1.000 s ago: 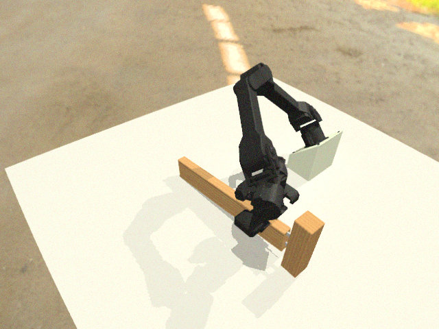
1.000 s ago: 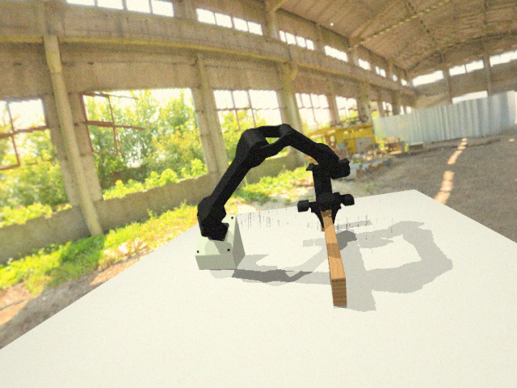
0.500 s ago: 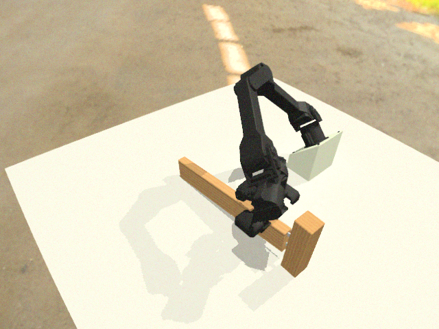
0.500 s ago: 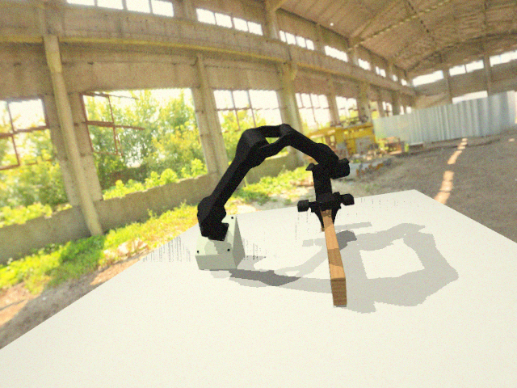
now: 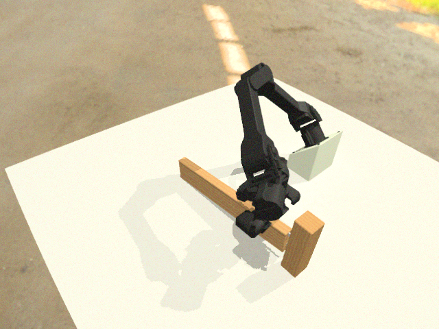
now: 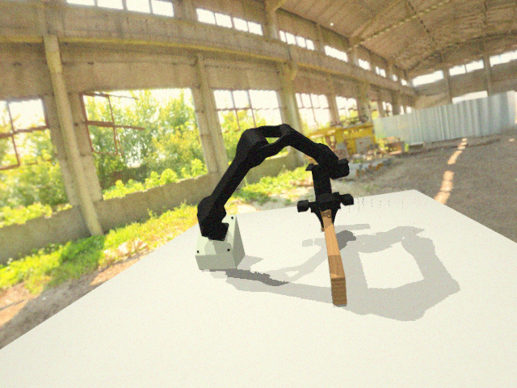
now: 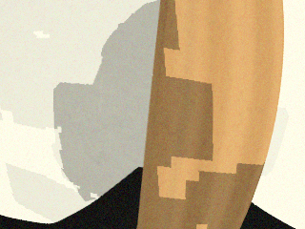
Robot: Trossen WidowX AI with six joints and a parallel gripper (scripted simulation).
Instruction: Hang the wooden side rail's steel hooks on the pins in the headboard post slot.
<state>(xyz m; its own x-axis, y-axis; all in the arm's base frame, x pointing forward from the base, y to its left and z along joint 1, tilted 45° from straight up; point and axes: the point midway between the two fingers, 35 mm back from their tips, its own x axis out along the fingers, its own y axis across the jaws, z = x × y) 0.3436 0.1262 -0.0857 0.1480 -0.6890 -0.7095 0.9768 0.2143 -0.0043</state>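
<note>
Wood comes first: the long brown wooden side rail [image 5: 212,189] slopes up from the white table [image 5: 106,212] toward the short upright wooden headboard post [image 5: 303,242]. Left of the post, the black gripper [image 5: 260,216] squeezes the rail. Behind stands the pale grey base block [image 5: 315,157]. Bare table lies to the right of the post.

The rail [image 5: 216,191] is a long board of light wood standing on its narrow edge, slanting from far left to near right across the table. Its far-left end rests on the white top; the near-right end is lifted, so the board tilts upward toward the post [image 5: 302,242]. That post is a short, thick block of the same wood, standing upright near the table's right side. The rail's raised end meets the post's left face; the hooks and pins there cannot be made out.
</note>
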